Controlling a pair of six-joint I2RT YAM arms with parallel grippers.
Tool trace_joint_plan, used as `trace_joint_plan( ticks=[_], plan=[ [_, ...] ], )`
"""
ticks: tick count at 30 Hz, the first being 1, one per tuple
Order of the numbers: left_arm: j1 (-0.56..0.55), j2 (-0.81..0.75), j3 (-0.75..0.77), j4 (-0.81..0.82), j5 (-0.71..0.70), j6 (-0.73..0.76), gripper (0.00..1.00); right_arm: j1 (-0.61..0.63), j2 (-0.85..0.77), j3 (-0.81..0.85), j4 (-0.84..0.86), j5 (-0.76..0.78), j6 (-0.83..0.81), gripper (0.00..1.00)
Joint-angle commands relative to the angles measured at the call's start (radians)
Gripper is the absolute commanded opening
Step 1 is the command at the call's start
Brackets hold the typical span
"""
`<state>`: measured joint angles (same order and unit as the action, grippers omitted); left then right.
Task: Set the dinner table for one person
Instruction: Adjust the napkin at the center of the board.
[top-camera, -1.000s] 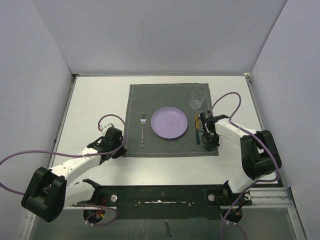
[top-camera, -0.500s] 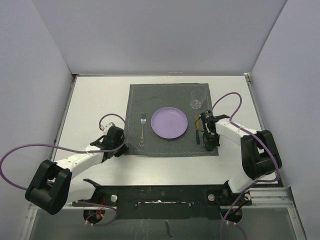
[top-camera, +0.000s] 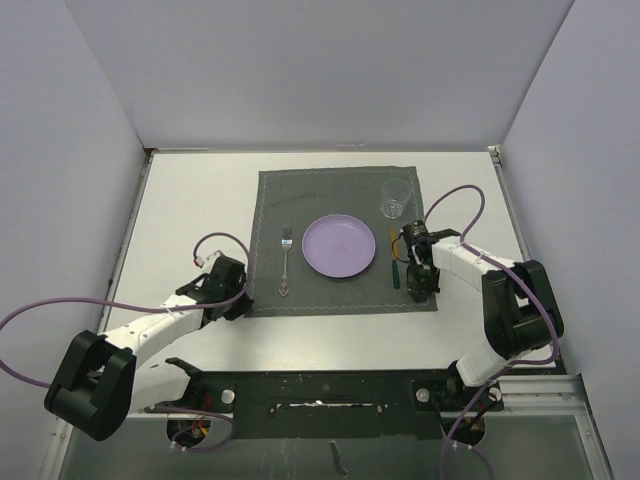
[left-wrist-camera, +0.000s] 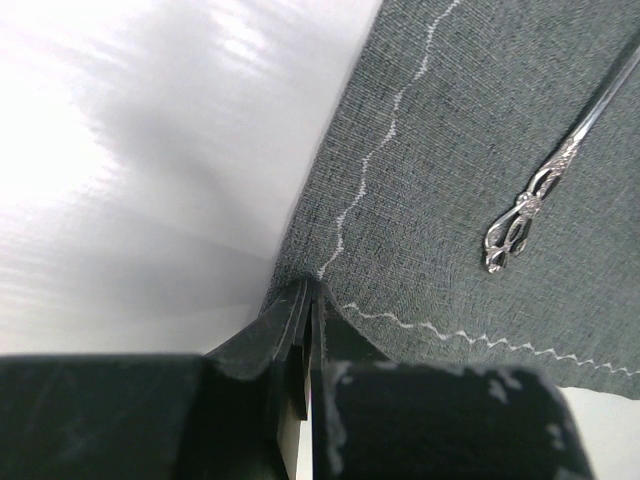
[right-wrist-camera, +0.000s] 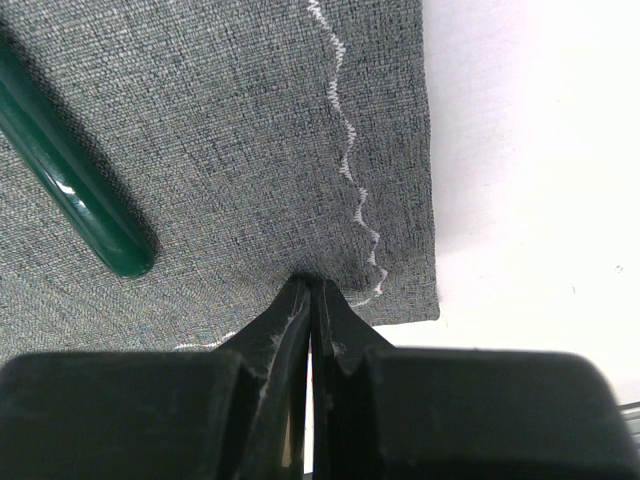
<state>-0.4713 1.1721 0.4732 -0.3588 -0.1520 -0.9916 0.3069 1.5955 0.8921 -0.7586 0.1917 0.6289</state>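
On the white dinner table (top-camera: 200, 200) lies a dark grey placemat (top-camera: 335, 190). On it are a purple plate (top-camera: 339, 245), a silver fork (top-camera: 286, 262) to its left, a green-handled utensil (top-camera: 396, 270) to its right and a clear glass (top-camera: 396, 199) at the far right. My left gripper (top-camera: 243, 303) is shut at the mat's near left corner; in the left wrist view the cloth (left-wrist-camera: 450, 150) rises into the closed tips (left-wrist-camera: 308, 288). My right gripper (top-camera: 420, 293) is shut just inside the near right corner, where the cloth (right-wrist-camera: 230, 120) puckers at its tips (right-wrist-camera: 310, 282).
Grey walls enclose the table on three sides. The fork's ornate handle end (left-wrist-camera: 520, 215) lies close to the left gripper, and the green handle (right-wrist-camera: 70, 185) lies left of the right gripper. Bare white table (right-wrist-camera: 530, 150) borders the mat's right edge. Purple cables loop from both arms.
The left arm's elbow and its cable have shifted, while its gripper stays at the mat's corner. The right arm and the mat's things look unmoved.
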Motion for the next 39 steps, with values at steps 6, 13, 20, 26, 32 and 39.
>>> trace_joint_plan(
  ticks=[6,13,20,26,32,39],
  plan=[
    [0.003,-0.039,-0.040,-0.110,0.007,-0.029,0.00,-0.009,0.016,-0.025,0.027,-0.032,-0.001,0.00],
    [0.003,0.006,-0.038,-0.073,0.030,-0.023,0.00,-0.012,-0.013,-0.030,0.000,-0.026,-0.004,0.00],
    [0.002,0.001,-0.033,-0.070,0.037,-0.016,0.00,-0.018,-0.060,-0.028,-0.034,-0.025,-0.003,0.00],
    [0.002,-0.027,-0.027,-0.108,0.034,-0.015,0.00,-0.019,-0.059,-0.022,-0.038,-0.029,-0.006,0.00],
    [0.002,-0.089,-0.018,-0.172,0.028,-0.012,0.00,-0.018,-0.052,-0.025,-0.026,-0.031,-0.008,0.00],
    [0.002,-0.120,-0.016,-0.200,0.011,-0.010,0.00,-0.019,-0.050,-0.024,-0.021,-0.046,-0.011,0.00]
  ],
)
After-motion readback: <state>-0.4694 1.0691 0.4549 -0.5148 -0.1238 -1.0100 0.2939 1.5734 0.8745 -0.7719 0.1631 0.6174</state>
